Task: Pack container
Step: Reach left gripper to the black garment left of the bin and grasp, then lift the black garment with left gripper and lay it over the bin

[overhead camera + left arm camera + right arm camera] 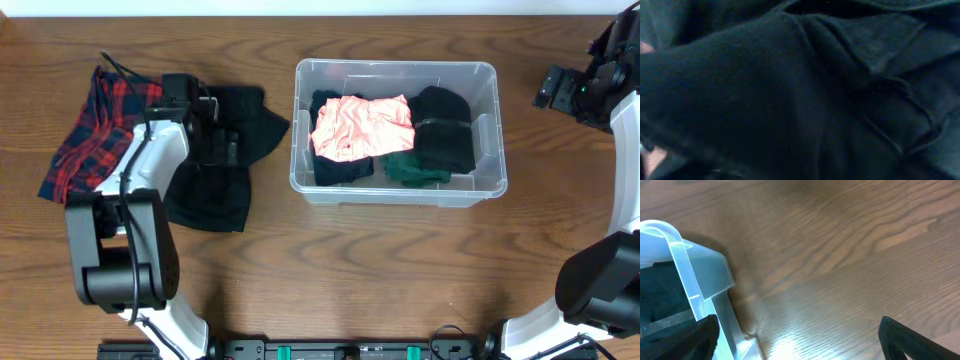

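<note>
Clear container [396, 67] holding clothes [362, 128], left end effector [214, 143] on black garment [214, 197]

Bare table [400, 270] before packed container [398, 196]

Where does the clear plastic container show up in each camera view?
Overhead: the clear container sits centre-right on the wooden table.
Left wrist: not in it; black cloth fills the frame.
Right wrist: only one corner of it shows, at the left edge.
Shared landmark: the black garment in the container's right end, seen again low at the right wrist picture's left edge.
</note>
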`<state>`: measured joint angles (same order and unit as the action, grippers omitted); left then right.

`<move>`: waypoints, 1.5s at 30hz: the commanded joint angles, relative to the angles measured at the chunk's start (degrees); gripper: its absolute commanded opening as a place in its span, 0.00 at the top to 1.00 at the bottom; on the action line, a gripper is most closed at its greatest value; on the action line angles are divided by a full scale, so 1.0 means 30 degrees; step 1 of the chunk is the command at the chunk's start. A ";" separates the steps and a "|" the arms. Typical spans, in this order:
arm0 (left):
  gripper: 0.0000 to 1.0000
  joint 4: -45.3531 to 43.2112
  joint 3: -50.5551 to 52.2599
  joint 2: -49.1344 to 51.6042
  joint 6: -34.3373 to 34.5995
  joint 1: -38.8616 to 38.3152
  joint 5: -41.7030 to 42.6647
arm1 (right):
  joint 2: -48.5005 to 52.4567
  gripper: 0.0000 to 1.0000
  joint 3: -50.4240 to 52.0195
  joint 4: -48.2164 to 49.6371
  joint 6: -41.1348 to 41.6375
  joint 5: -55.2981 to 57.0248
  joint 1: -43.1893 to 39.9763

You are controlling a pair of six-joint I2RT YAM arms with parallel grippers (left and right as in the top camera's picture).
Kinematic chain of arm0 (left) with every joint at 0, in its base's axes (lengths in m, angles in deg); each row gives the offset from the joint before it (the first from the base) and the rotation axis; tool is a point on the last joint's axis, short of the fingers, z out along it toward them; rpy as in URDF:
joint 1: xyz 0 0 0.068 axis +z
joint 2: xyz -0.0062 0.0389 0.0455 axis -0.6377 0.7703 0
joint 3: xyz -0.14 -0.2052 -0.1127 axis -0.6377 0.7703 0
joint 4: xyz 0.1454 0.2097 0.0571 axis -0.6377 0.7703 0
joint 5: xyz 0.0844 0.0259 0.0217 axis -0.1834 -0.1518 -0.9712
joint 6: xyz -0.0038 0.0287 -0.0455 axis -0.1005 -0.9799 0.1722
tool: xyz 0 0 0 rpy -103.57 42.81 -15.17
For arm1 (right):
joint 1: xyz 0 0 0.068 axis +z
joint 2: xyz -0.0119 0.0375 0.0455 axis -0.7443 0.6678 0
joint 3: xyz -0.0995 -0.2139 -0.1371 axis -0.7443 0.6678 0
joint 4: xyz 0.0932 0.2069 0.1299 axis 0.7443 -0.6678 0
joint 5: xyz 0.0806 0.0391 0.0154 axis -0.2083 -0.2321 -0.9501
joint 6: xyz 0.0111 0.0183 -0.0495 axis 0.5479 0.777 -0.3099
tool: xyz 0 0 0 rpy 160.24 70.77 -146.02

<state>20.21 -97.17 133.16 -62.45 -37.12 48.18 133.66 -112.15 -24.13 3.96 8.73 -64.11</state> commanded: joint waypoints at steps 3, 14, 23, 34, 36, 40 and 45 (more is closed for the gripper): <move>0.80 0.0051 -0.0058 0.1056 -0.0168 -0.0022 0.0291 | 0.0080 0.01 -0.0015 -0.0029 0.0262 0.0073 -0.0051; 0.94 0.0903 -0.0415 -0.1042 0.0459 -0.0022 0.0306 | 0.0080 0.01 -0.0015 -0.0029 0.0262 0.0073 -0.0051; 0.94 0.3978 -0.3585 -0.4925 0.0364 -0.0022 0.0284 | 0.0080 0.01 -0.0015 -0.0029 0.0262 0.0073 -0.0051; 0.94 0.3541 -0.5435 -0.7686 -0.1880 -0.1027 0.0284 | 0.0080 0.01 -0.0015 -0.0029 0.0262 0.0073 -0.0051; 0.94 0.3512 -0.6018 -0.7832 -0.2812 -0.1690 0.0284 | 0.0080 0.01 -0.0015 -0.0029 0.0262 0.0073 -0.0051; 0.94 0.3009 -0.6892 -0.8138 -0.5231 -0.3636 0.0226 | 0.0080 0.01 -0.0015 -0.0029 0.0262 0.0073 -0.0051; 0.94 0.1115 -0.7140 -0.8422 -0.7468 -0.6812 -0.1421 | 0.0080 0.01 -0.0015 -0.0029 0.0262 0.0073 -0.0051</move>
<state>26.26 -115.37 111.32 -77.66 -53.29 46.37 133.66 -112.15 -24.13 3.96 8.73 -64.11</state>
